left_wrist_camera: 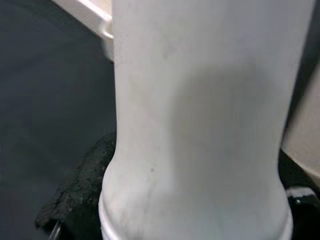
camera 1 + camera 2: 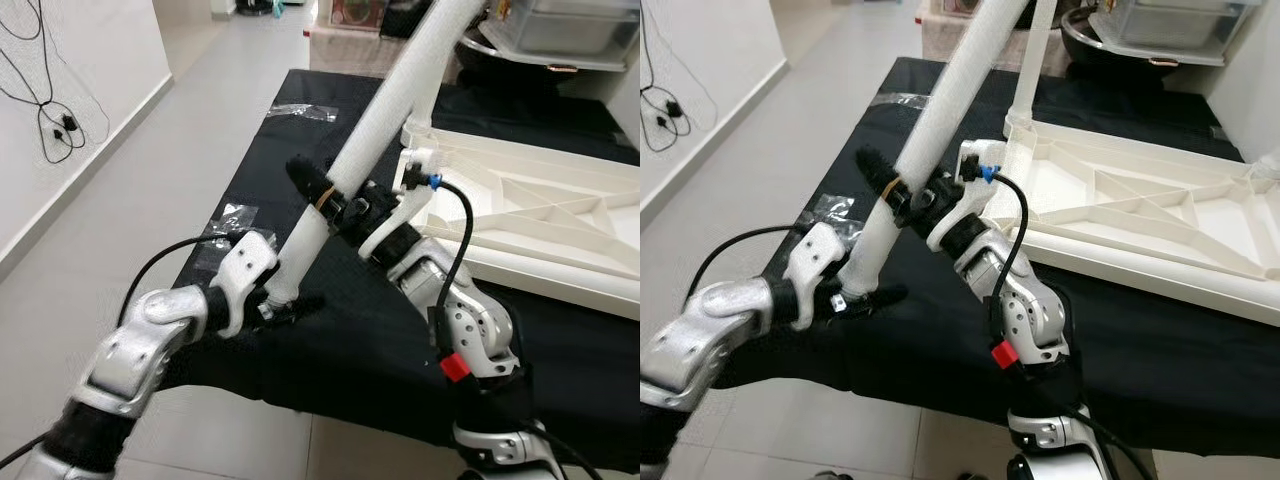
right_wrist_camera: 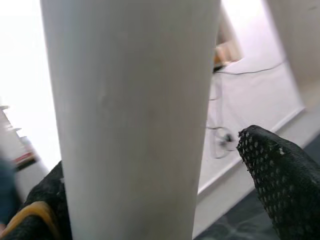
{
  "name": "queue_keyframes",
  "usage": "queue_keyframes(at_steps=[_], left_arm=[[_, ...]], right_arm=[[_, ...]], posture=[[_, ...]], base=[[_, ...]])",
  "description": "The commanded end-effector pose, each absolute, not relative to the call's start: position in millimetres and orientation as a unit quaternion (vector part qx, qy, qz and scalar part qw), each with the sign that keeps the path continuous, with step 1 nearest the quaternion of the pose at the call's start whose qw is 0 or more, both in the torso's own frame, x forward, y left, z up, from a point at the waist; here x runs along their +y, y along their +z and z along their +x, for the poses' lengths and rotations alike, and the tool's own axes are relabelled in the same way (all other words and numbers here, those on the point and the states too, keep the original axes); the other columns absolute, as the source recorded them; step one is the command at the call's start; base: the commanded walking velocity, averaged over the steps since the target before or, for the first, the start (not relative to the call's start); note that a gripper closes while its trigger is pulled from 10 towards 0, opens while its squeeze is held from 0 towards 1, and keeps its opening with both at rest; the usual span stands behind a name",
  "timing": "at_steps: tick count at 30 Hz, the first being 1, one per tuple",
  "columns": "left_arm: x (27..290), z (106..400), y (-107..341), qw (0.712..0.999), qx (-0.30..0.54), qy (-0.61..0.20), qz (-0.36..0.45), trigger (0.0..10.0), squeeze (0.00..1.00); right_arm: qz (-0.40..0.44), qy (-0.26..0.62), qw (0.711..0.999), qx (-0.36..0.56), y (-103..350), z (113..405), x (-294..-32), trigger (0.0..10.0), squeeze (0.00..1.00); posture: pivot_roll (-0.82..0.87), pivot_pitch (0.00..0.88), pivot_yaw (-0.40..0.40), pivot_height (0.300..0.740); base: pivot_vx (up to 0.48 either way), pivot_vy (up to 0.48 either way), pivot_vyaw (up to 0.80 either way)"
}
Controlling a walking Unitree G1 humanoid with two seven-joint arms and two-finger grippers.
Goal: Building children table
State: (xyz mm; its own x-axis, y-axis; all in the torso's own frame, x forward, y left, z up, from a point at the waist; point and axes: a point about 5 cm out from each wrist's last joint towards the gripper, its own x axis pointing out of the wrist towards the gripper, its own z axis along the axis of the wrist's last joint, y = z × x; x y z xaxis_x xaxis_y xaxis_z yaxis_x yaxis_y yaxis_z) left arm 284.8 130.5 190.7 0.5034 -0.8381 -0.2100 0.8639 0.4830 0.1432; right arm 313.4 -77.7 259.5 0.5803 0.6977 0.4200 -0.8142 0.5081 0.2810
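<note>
Black cloth is covering the work surface, with grey floor running along its left side. On the cloth the white tabletop is lying underside up, its ribs showing, and one leg already standing in its far corner socket.

A second leg is being held in the air above the cloth, to the left of the tabletop. Its long axis is running diagonally: the narrow collared end is pointing down toward the robot, the other end rising up and away out of frame.

The right gripper is open around the leg at mid-length, one finger showing beside the shaft. The left gripper is clamped on the leg close to the collared end.

Judged step: carrying the leg to a free corner socket. To do it well, both grips should be firm while the leg is being turned upright, the collared end should be centred over the socket, and pressure should be applied straight along the axis to avoid jamming.
</note>
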Motion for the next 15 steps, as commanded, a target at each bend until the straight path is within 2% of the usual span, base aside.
queue_keyframes(at_steps=[1, 7, 11, 15], left_arm=[[125.4, 273.2, 193.6, 0.832, 0.061, -0.543, 0.095, 10.0, 0.00], [133.1, 264.7, 189.2, 0.818, 0.089, -0.562, 0.084, 10.0, 0.00], [138.3, 257.3, 185.4, 0.809, 0.115, -0.572, 0.067, 10.0, 0.00], [139.3, 251.4, 183.6, 0.802, 0.129, -0.581, 0.055, 10.0, 0.00]], right_arm=[[0.228, 0.477, 0.840, -0.119, 257.6, 306.0, -72.9, 10.0, 0.00], [0.219, 0.519, 0.819, -0.110, 255.5, 298.7, -72.2, 10.0, 0.00], [0.214, 0.565, 0.791, -0.097, 252.8, 290.7, -70.1, 10.0, 0.00], [0.202, 0.585, 0.781, -0.090, 250.0, 286.7, -69.4, 10.0, 0.00]], posture=[[0.13, 0.124, -0.022, 0.740], [0.13, 0.125, -0.023, 0.740], [0.13, 0.133, -0.022, 0.740], [0.13, 0.136, -0.023, 0.740]], base=[[0.000, 0.000, 0.00], [0.000, 0.000, 0.00], [0.000, 0.000, 0.00], [0.000, 0.000, 0.00]])
